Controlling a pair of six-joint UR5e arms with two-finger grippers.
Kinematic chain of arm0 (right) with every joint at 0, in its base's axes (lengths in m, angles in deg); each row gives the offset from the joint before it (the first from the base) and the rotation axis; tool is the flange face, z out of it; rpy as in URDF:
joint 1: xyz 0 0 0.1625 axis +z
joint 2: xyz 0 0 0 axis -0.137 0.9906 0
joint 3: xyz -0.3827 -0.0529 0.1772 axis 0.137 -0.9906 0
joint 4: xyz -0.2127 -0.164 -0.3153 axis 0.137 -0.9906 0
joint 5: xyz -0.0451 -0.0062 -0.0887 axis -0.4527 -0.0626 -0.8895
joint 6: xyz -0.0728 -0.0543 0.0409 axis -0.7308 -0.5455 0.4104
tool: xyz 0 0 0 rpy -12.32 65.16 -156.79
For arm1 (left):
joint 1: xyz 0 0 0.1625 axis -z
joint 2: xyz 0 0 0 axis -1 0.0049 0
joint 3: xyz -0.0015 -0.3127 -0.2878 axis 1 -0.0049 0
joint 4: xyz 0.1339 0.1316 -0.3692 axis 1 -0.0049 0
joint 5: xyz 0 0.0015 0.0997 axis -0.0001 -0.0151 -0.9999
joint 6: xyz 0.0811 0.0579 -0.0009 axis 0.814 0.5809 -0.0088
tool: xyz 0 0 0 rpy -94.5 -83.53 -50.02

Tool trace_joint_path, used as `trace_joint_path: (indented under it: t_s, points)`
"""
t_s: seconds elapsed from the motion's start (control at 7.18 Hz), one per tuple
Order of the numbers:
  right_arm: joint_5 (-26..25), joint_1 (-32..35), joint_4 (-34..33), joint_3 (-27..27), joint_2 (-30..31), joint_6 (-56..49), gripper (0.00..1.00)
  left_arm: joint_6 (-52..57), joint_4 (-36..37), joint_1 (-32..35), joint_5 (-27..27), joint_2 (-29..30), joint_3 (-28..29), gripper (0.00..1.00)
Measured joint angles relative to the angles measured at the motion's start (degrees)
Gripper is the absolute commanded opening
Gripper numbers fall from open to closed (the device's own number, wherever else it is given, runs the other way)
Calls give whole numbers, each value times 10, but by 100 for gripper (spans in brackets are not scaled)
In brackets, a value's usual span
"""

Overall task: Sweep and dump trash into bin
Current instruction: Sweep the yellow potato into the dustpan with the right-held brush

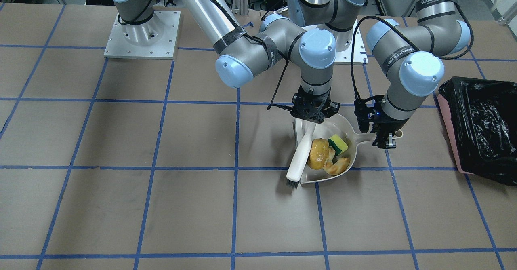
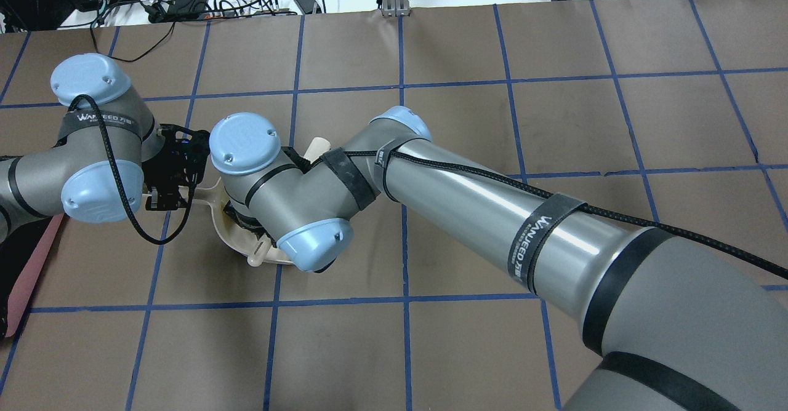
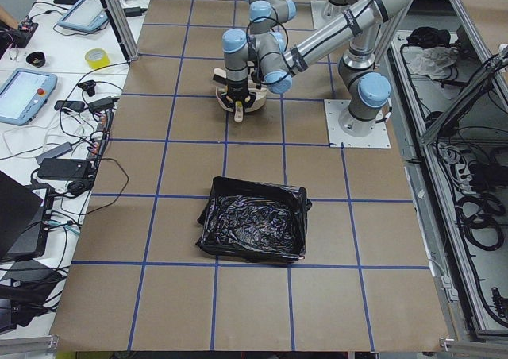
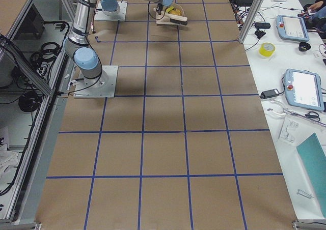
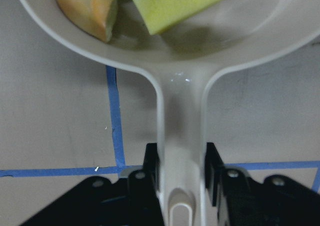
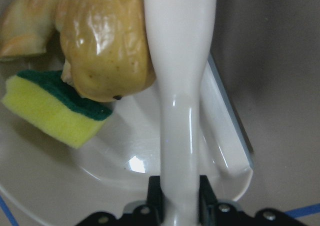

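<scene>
Trash (image 1: 323, 155) in dustpan (image 1: 354, 138); left gripper (image 1: 385, 140) clamps its handle (image 5: 181, 136), which points toward bin (image 1: 476, 132), seemingly well apart. Right gripper (image 1: 313, 116) clamps brush (image 1: 301, 157).

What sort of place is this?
Most likely a robotics lab test cell: a brown table gridded with blue tape, a square metal base plate bolted onto it, and a white side bench holding grey touchscreen pendants and a yellow tape roll.
</scene>
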Motion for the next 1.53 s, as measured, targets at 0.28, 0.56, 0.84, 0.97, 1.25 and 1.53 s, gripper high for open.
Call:
trace_joint_path:
  t_s: [0.28, 0.56, 0.84, 0.97, 1.25, 1.53]
  points:
    - [-6, 0, 9, 4, -1, -13, 0, 1, 0, -4, 2, -1, 0, 0]
    - [-27, 0, 17, 14, 1, -29, 0, 1, 0, -4, 3, -2, 0, 0]
    - [-46, -1, 41, 21, 6, -53, 0, 0, -1, -4, 9, -2, 0, 0]
    - [-54, -1, 52, 22, 9, -60, 0, 1, -2, -4, 11, -3, 0, 0]
    - [-65, -4, 77, 25, 15, -73, 0, 1, -2, -4, 13, -3, 0, 0]
    - [-77, -8, 103, 25, 26, -87, 0, 2, -5, -12, 24, -3, 0, 0]
